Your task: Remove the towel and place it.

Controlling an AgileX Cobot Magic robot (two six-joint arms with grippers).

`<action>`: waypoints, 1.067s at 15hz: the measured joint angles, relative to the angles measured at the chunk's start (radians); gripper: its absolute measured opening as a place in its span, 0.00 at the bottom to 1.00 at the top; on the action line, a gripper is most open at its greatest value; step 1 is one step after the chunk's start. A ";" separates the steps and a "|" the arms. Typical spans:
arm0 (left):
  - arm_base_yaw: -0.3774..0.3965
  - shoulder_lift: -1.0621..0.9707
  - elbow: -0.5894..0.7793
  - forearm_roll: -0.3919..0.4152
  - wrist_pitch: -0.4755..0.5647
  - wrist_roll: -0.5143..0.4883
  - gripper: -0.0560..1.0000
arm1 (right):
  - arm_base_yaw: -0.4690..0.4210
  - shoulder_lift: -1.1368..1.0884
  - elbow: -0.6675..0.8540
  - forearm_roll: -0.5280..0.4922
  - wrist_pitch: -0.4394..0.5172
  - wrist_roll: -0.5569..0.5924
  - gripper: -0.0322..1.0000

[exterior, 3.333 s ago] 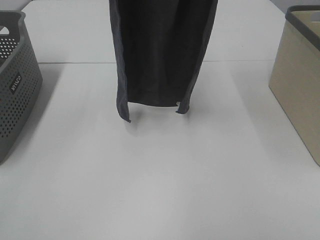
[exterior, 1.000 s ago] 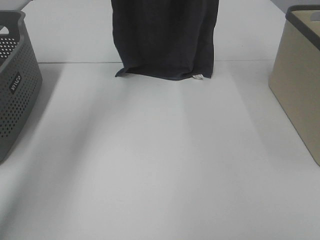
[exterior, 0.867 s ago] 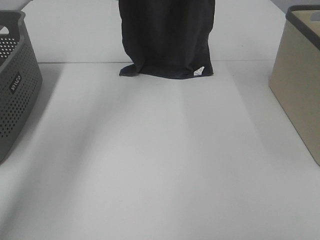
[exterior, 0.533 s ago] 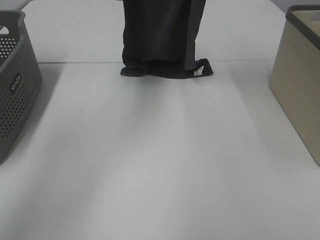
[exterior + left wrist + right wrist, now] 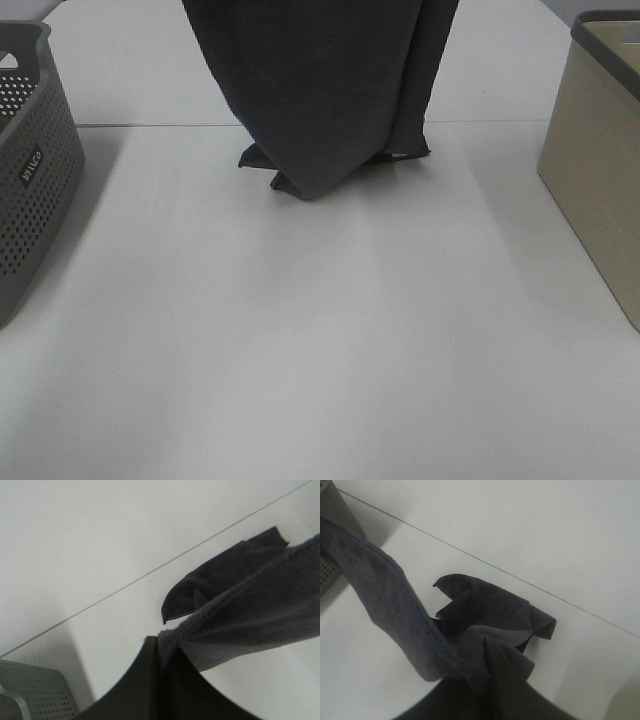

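Above table [image 5: 320,350] mid, L gripper [image 5: 161,645] & R gripper [image 5: 486,647] each pinch towel [image 5: 320,90] edge, held high.

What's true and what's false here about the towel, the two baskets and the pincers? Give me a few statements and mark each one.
1. The towel hangs with its lower end bunched on the table. True.
2. The towel lies in the grey basket. False: it is at mid-table, apart from that basket.
3. The left pincer and right pincer are both shut on the towel. True.
4. The beige bin stands on the left of the high view. False: it stands on the right, and the grey basket is on the left.
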State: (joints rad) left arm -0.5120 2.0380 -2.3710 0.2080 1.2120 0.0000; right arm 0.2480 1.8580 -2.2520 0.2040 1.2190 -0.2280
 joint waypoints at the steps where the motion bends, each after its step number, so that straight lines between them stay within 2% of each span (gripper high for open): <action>1: 0.000 -0.032 0.015 -0.021 0.000 0.000 0.05 | 0.000 -0.008 0.000 0.000 0.000 0.017 0.05; 2: 0.000 -0.051 0.036 -0.023 0.000 0.000 0.05 | 0.000 -0.014 0.003 0.001 0.001 0.025 0.05; 3: 0.000 -0.125 0.187 -0.046 0.000 0.000 0.05 | 0.000 -0.075 0.064 0.003 0.001 0.052 0.05; 4: 0.000 -0.169 0.269 -0.070 0.000 0.000 0.05 | 0.000 -0.119 0.126 0.013 0.001 0.060 0.05; 6: -0.003 -0.313 0.467 -0.152 -0.002 -0.008 0.05 | 0.002 -0.251 0.327 0.056 0.001 0.079 0.05; 9: -0.007 -0.503 0.710 -0.193 -0.005 -0.044 0.05 | 0.002 -0.398 0.605 0.103 0.000 0.080 0.05; 13: -0.009 -0.627 0.891 -0.253 -0.026 -0.064 0.05 | 0.009 -0.556 0.795 0.138 0.000 0.080 0.05; 16: -0.010 -0.638 0.919 -0.280 -0.029 -0.064 0.05 | 0.009 -0.590 0.802 0.141 0.000 0.084 0.05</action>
State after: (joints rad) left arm -0.5220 1.4000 -1.4520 -0.0720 1.1830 -0.0640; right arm 0.2570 1.2680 -1.4500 0.3450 1.2190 -0.1440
